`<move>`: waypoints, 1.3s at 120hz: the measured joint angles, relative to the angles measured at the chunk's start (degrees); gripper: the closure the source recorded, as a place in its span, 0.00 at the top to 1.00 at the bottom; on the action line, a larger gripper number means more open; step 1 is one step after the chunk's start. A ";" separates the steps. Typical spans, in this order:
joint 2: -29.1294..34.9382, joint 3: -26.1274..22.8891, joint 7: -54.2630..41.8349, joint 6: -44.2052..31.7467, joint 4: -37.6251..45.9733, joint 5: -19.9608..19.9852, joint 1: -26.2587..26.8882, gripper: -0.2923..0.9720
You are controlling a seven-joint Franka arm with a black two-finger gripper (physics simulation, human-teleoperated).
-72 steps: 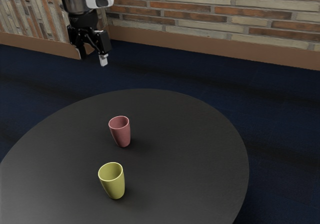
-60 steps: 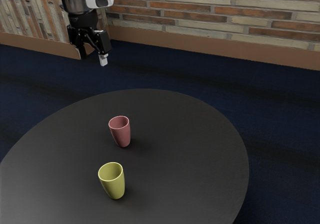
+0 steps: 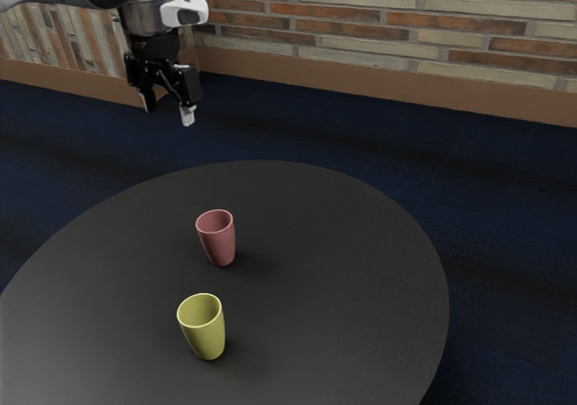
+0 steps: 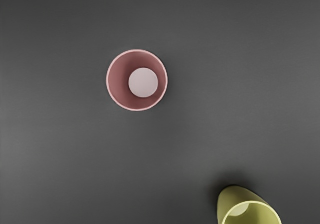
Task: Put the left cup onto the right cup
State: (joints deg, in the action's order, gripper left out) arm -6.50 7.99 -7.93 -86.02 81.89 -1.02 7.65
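Exterior view: the black two-finger gripper (image 3: pixel 169 107) hangs high above the far edge of the round black table (image 3: pixel 361 270), fingers spread apart and holding nothing. Two cups stand upright on the table, mouths up, apart from each other: a pink tapered plastic cup (image 3: pixel 216 236) farther from the camera and an olive-yellow tapered plastic cup (image 3: pixel 201 326) nearer to it.

Wrist view: the pink tapered plastic cup (image 4: pixel 137 80) lies almost straight below the hand, its pale floor visible through the mouth. The olive-yellow tapered plastic cup (image 4: pixel 247 209) sits off to one side.

Step in hand, as judged: approach for the first grasp. The pink cup appears to be the one to lift, since the hand is nearly over it.

Procedure:
1. Centre the hand so that one finger passes inside the rim and one outside, or both straddle the wall.
2. Descend vertically. Keep the fingers spread until they bracket the cup.
3. Close gently. A tapered wall may slip upward or tip.
4. Keep clear of the olive-yellow cup.
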 joint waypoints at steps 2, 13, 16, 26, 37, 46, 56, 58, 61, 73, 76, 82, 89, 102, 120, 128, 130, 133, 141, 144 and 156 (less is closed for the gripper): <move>-0.27 0.21 -0.05 -0.18 -0.01 -0.03 0.03 0.77; -1.51 1.05 -0.33 -1.05 -0.04 -0.03 -0.17 0.77; -1.84 1.26 -0.40 -1.28 -0.04 -0.01 -0.19 0.77; -2.90 1.67 -0.60 -2.25 -0.04 0.04 -0.30 0.77; -3.94 1.89 -0.81 -3.14 -0.04 0.12 -0.86 0.77; -4.81 1.93 -1.04 -4.04 -0.04 0.18 -1.54 0.77; -6.01 1.94 -1.29 -4.85 -0.04 0.32 -2.35 0.77; -6.27 1.93 -1.33 -5.03 -0.04 0.35 -2.52 0.77; -6.61 1.94 -1.40 -5.30 -0.04 0.43 -2.75 0.77; -7.83 1.93 -1.64 -6.27 -0.06 0.76 -3.48 0.77; -8.23 1.90 -1.69 -6.45 -0.13 0.81 -3.66 0.77; -9.24 1.90 -1.77 -6.76 -0.34 0.91 -3.91 0.77; -10.25 1.87 -1.75 -7.05 -0.55 1.11 -4.07 0.77; -11.46 1.86 -1.13 -7.41 -0.64 1.97 -4.14 0.77; -12.83 1.90 0.67 -7.97 -0.63 2.83 -4.29 0.77; -13.50 1.93 1.46 -8.36 -0.65 3.40 -4.47 0.77; -13.76 1.93 1.65 -8.50 -0.65 3.49 -4.54 0.77; -14.08 1.94 1.92 -8.72 -0.66 3.62 -4.63 0.77; -15.00 1.93 2.59 -9.32 -0.66 3.89 -4.88 0.77; -15.30 1.90 2.84 -9.51 -0.66 3.97 -4.96 0.77; -16.02 1.92 3.90 -10.22 -0.55 4.27 -5.17 0.77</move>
State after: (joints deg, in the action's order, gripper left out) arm -22.52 9.91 -4.03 -96.24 81.34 3.25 2.48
